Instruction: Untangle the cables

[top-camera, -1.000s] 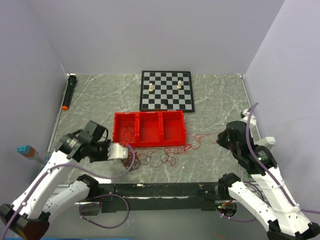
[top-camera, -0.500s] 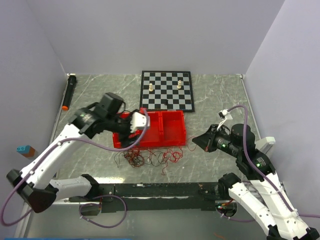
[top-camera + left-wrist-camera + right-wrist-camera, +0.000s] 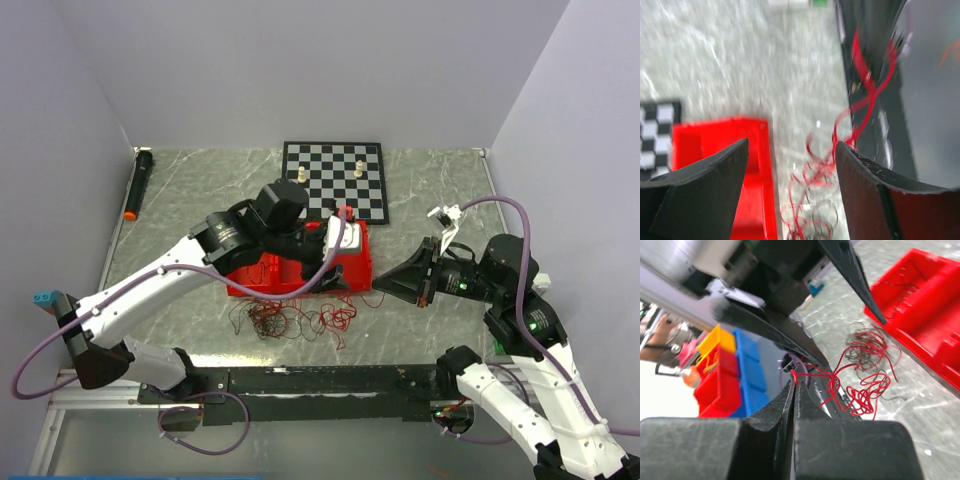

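Right gripper [image 3: 792, 379] is pinching one red wire [image 3: 862, 391]. Left gripper [image 3: 790, 150] is hovering open high over the red bin [image 3: 245, 275]. Best: grabbing a dark strand, pulling apart slowly.

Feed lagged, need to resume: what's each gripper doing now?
Left gripper: open, empty.
Right gripper: shut on a red strand of the cables.

Pale lilac walls [image 3: 300, 70] enclose a grey marbled tabletop [image 3: 200, 190].
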### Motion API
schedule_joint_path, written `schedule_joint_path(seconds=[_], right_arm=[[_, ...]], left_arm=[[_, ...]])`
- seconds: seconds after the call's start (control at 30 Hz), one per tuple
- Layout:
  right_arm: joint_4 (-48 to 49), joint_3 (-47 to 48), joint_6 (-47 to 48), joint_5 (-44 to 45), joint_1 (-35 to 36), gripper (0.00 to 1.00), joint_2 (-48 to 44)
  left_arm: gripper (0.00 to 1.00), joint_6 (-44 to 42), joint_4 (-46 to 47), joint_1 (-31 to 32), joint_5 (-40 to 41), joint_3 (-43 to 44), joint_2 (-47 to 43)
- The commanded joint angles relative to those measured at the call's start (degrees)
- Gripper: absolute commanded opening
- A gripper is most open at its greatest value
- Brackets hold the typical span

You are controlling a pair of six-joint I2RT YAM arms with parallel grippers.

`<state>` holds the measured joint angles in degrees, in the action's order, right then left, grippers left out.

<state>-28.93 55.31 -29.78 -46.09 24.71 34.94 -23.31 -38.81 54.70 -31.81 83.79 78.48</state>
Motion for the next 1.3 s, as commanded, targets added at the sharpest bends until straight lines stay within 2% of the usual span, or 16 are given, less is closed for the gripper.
schedule_joint_path(seconds=[0.0,0.17,0.27,0.37,0.53,0.67,0.77,0.83,0.97,1.03,1.1,1.17,1.27], right_arm=[[2.5,3.8,0.5,-5.4,-0.1,0.0,0.6],[1.2,4.7,1.3,-4.5,0.2,0.0,0.4],[0.8,5.7,1.7,-3.8,0.3,0.0,0.7],[0.7,6.8,2.2,-4.4,0.3,0.0,1.0],[-3.0,9.5,5.2,-4.2,0.3,0.0,1.6],[-6.3,10.3,7.8,-2.0,0.3,0.0,1.8],[-4.3,8.9,6.8,-3.0,0.3,0.0,1.8],[-3.0,8.5,6.1,-3.7,0.3,0.0,1.9],[-3.3,9.4,6.3,-2.8,0.3,0.0,2.1],[-3.3,9.6,6.3,-2.5,0.3,0.0,1.9],[-2.5,9.3,5.5,-3.1,0.3,0.0,1.8],[-1.7,8.6,5.0,-3.5,0.3,0.0,1.7],[-1.6,8.4,5.0,-3.4,0.3,0.0,1.6]], left_arm=[[0.72,7.3,4.3,1.5,-3.6,8.0,-0.1],[0.63,7.4,-0.4,2.8,-9.8,11.5,0.4],[0.56,6.3,-1.5,4.2,-9.8,9.6,-0.2],[0.56,4.9,-1.5,4.3,-7.7,6.8,-0.7],[0.56,-4.3,-5.0,3.8,-0.7,0.2,-3.2],[0.61,-6.3,-7.6,2.7,-0.4,-1.4,-4.9],[0.6,-7.1,-6.6,2.6,0.5,-4.8,-6.4],[0.56,-7.4,-3.7,2.6,1.0,-7.2,-6.9],[0.37,-6.8,-0.9,2.6,1.2,-8.1,-5.8],[0.32,-7.0,-0.4,2.7,1.1,-8.3,-5.6],[0.34,-6.3,1.2,2.7,1.4,-9.2,-5.7],[0.41,-4.9,2.8,2.6,2.6,-9.3,-5.4],[0.58,-1.7,6.5,2.6,6.8,-9.9,-5.9]])
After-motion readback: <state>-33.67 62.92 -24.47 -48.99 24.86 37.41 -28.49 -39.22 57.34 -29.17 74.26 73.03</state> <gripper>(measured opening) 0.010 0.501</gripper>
